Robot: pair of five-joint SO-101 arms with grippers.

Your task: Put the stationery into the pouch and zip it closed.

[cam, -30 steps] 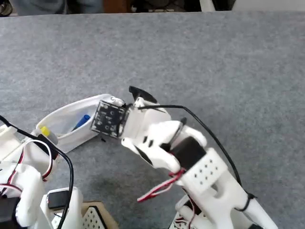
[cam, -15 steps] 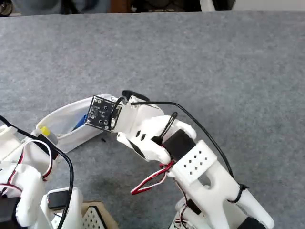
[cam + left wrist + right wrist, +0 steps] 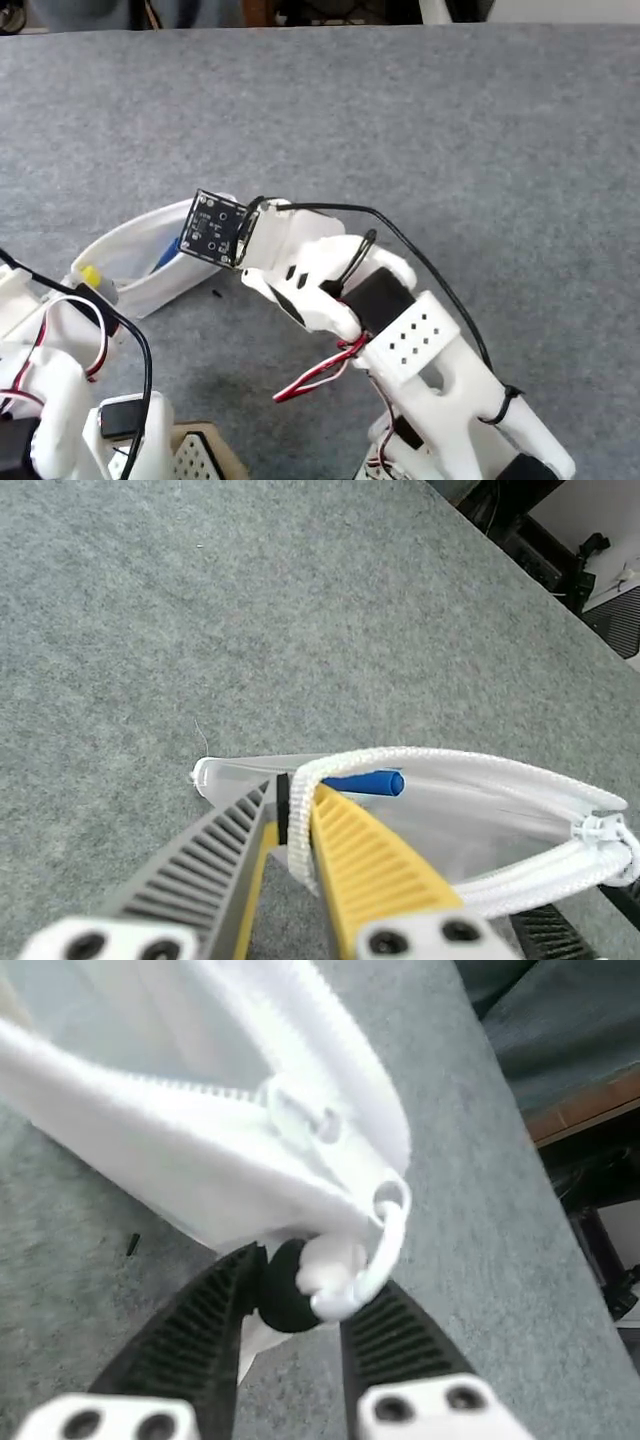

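Pinching the near-left end of the white, translucent fabric pouch (image 3: 135,250), the left gripper (image 3: 95,280) sat at the left of the high view. In the left wrist view its yellow and grey ribbed fingers (image 3: 345,855) were closed almost together, with the pouch's white corded zip edge clamped between them.

The pouch lay on the grey felt-like table cover (image 3: 420,120) to the left of centre. Its long axis ran on a slant, from the left end nearer the arms up to the right end farther from them. Its mouth was unzipped and gaping upward, the two zip edges bowed apart into a long oval. Through the thin milky wall a blue pen (image 3: 168,255) showed inside, lying roughly along the pouch's length near its left half; the left wrist view showed it just beyond the clamped edge (image 3: 365,782).

At the pouch's right end, the right arm (image 3: 400,340) reached in from the lower right, its square black circuit board (image 3: 215,228) over the pouch's rim. In the right wrist view the right gripper (image 3: 305,1275) had its black ribbed fingers narrowly parted and closed on the white zip pull (image 3: 325,1265), whose white ring (image 3: 388,1225) hung from the slider (image 3: 300,1120) at the zip's end.
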